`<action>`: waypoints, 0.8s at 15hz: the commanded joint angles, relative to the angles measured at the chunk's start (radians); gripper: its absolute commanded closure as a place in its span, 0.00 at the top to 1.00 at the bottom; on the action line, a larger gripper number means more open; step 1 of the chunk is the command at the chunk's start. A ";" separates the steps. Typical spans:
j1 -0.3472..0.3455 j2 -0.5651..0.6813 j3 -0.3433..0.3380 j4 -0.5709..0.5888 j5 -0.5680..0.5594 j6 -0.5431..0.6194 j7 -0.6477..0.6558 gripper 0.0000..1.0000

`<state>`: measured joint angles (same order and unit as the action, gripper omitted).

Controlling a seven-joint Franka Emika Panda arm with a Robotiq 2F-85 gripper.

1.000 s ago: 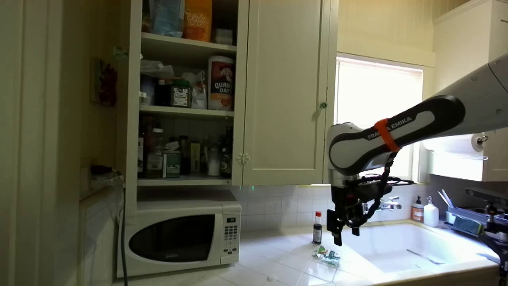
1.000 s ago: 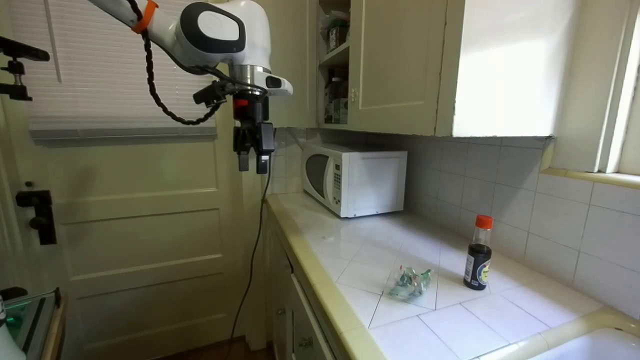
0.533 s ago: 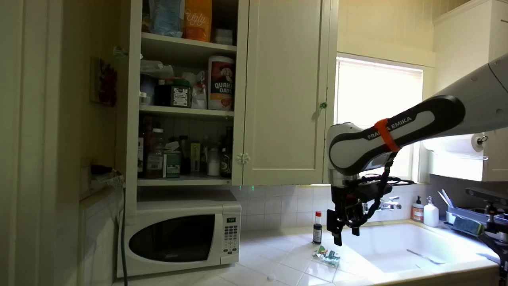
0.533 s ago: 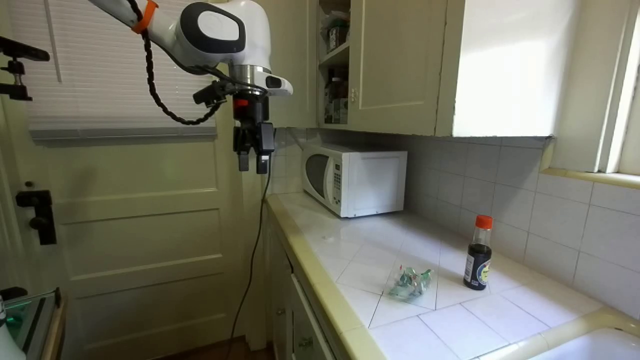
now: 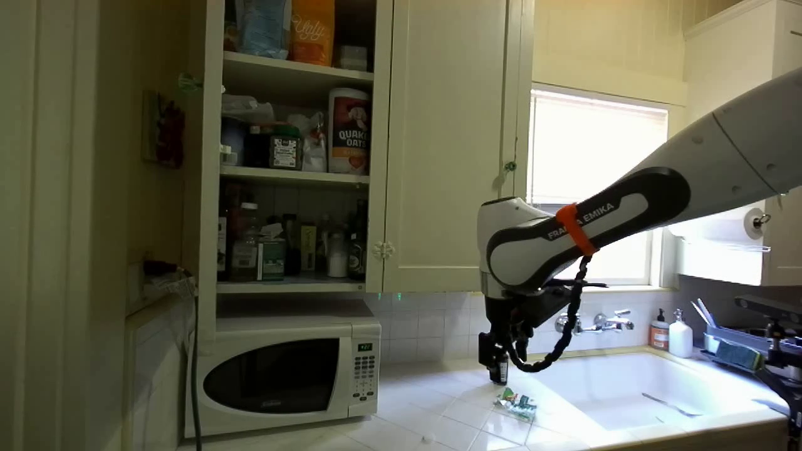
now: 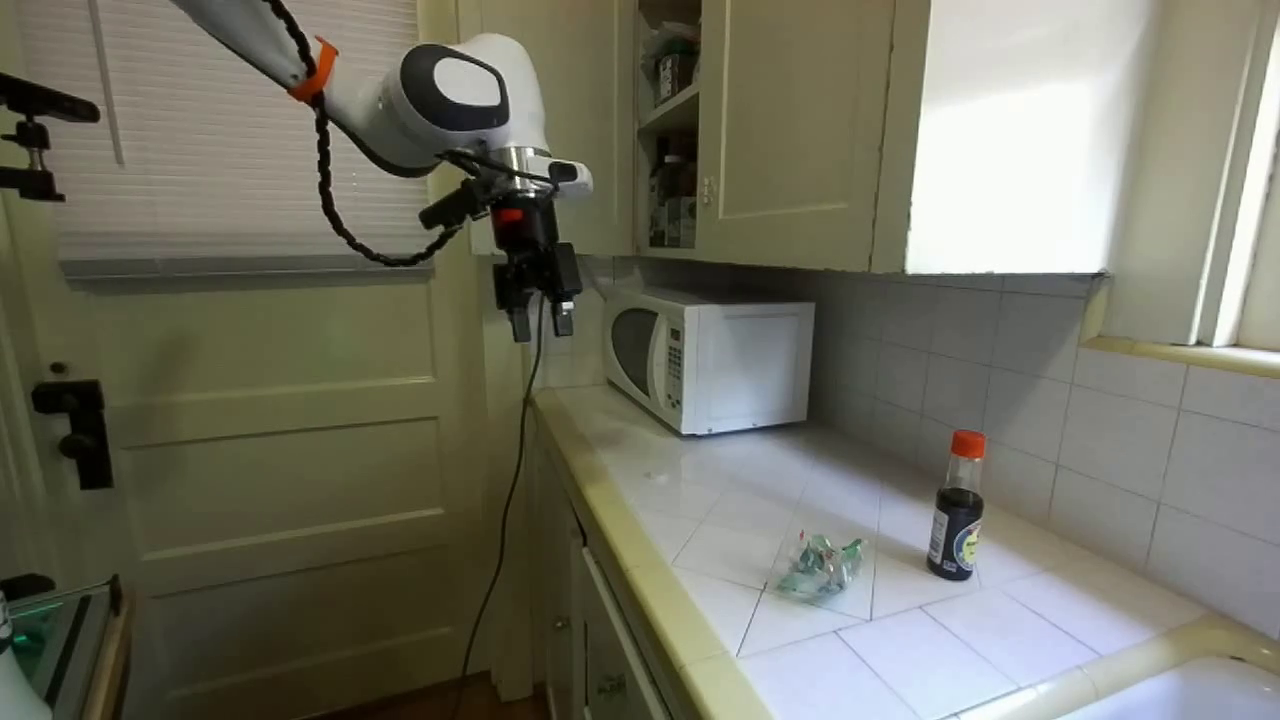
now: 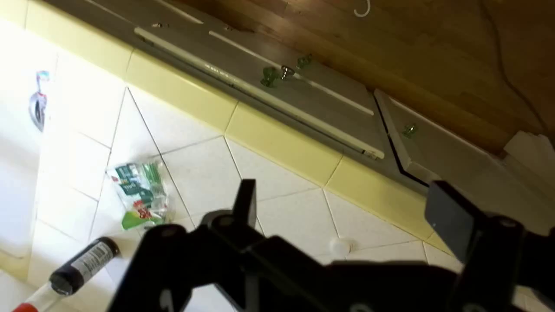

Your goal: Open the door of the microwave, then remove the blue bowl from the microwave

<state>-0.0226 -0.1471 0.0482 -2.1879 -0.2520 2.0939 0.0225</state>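
Note:
The white microwave (image 5: 282,322) stands on the counter and also shows in an exterior view (image 6: 750,365). Its door (image 5: 276,376), with the dark rounded window, is shut; it also shows in an exterior view (image 6: 632,345). The blue bowl is out of view, and the inside of the microwave is hidden. My gripper (image 6: 543,325) is open and empty in the air, apart from the microwave, slightly tilted and pointing down. In the wrist view its fingers (image 7: 344,190) are wide apart, with the counter and its yellow edge beyond them.
A red-capped dark bottle (image 6: 955,530) and a crumpled plastic packet (image 6: 820,567) are on the tiled counter. The sink (image 5: 626,382) is at the far end from the microwave. Wall cupboards (image 5: 448,144) hang above. A black cord (image 6: 505,530) hangs by the counter's end.
The arm has moved toward the microwave over the last half second. The gripper has tilted a little and stays open. The door and the counter items have not moved.

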 commanded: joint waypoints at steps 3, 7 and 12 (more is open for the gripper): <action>0.045 0.160 0.037 0.134 -0.137 0.127 0.108 1.00; 0.075 0.171 0.036 0.149 -0.154 0.136 0.121 1.00; 0.082 0.180 0.031 0.160 -0.158 0.136 0.125 1.00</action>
<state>0.0488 0.0327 0.0884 -2.0300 -0.4115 2.2326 0.1492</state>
